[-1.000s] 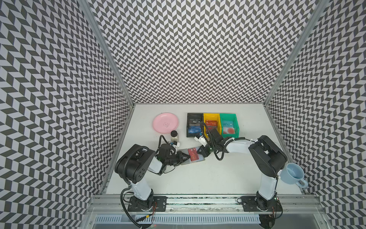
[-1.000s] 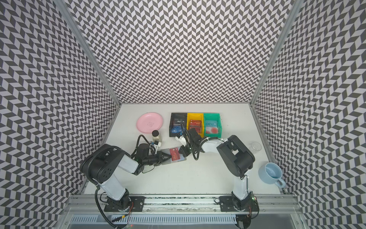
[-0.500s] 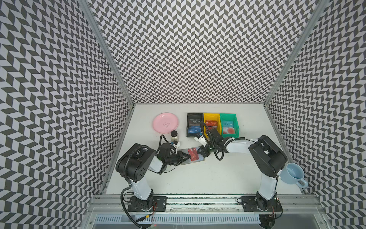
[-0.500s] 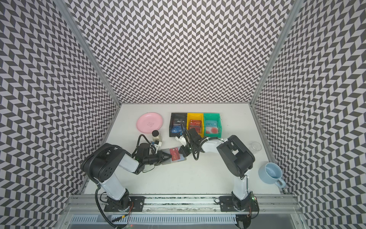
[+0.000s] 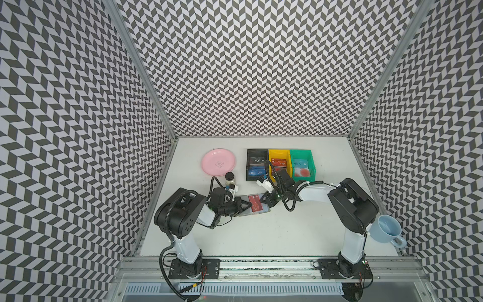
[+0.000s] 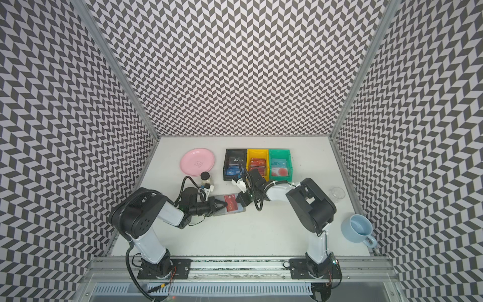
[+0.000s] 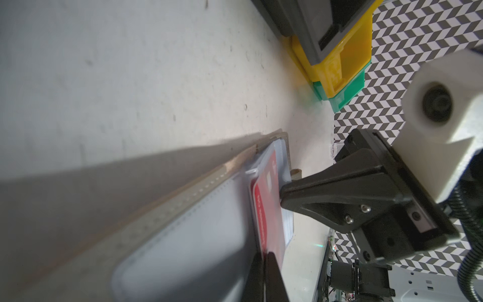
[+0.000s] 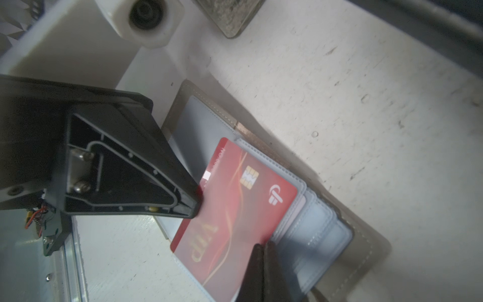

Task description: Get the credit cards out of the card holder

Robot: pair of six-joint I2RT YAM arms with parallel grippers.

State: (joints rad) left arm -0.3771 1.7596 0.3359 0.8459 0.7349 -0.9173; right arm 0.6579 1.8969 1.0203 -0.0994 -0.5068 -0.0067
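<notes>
Mid-frame in a top view, the red card [image 5: 255, 204], partly out of the card holder [image 5: 264, 208] on the desk [image 5: 261, 235], was pinched by the left gripper [image 8: 194, 206] while the sleeves were pinned by the pressed-together right gripper [image 8: 264, 248]; were that pin lost, the holder might have been dragged along.

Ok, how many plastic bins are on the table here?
3, in a row at the back: the black bin at the left of both top views, the yellow bin in the middle, the green bin at the right. None seems hidden.

Robotics lab cell: chevron-print walls [image 5: 248, 65], alu base rail [image 5: 261, 264]
</notes>
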